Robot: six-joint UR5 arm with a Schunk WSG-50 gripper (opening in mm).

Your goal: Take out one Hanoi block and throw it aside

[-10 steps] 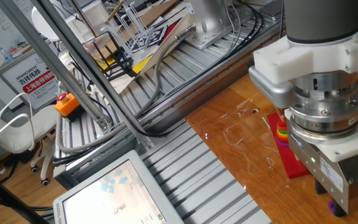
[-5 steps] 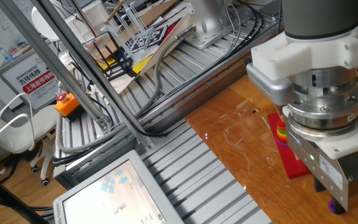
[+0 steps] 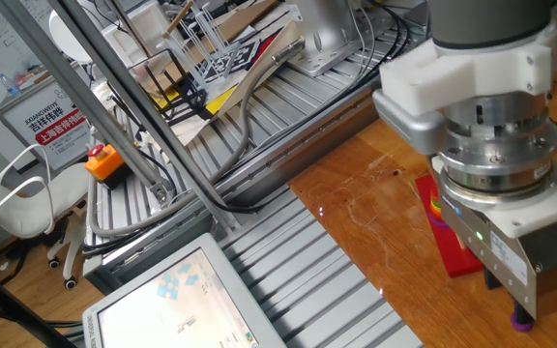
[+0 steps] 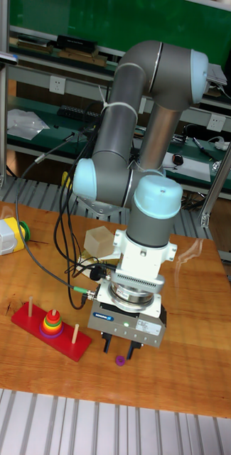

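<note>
Spread a little, the end effector (image 4: 120,348) is hanging just above the desk (image 4: 193,284) near its front edge, its two dark fingers (image 4: 108,345) pointing straight down. The purple ring (image 4: 119,360) is lying on the wood directly under the gap between them, toward the front edge and off to the side of the red peg board (image 4: 50,333). Nothing is being pinched: the ring is sitting below the fingertips and appears to be resting free on the surface, though the small gap between tips and ring is hard to judge. In the fixed view only a sliver of the ring is showing past the end effector's housing.

On the board, the middle peg is carrying the rest of the stack (image 4: 52,323), purplish at the bottom, then red, orange, yellow, green and a small top piece; the two outer pegs are standing bare.

By this layout, the taking-out part looks done and the discarding part is either finishing or nearly so. If the ring already counts as thrown aside, the next move calls only for lifting straight up, clear of it, without nudging it.

The ring is lying flat, its hole facing upward. Being round, it has no long axis to speak of.
</note>
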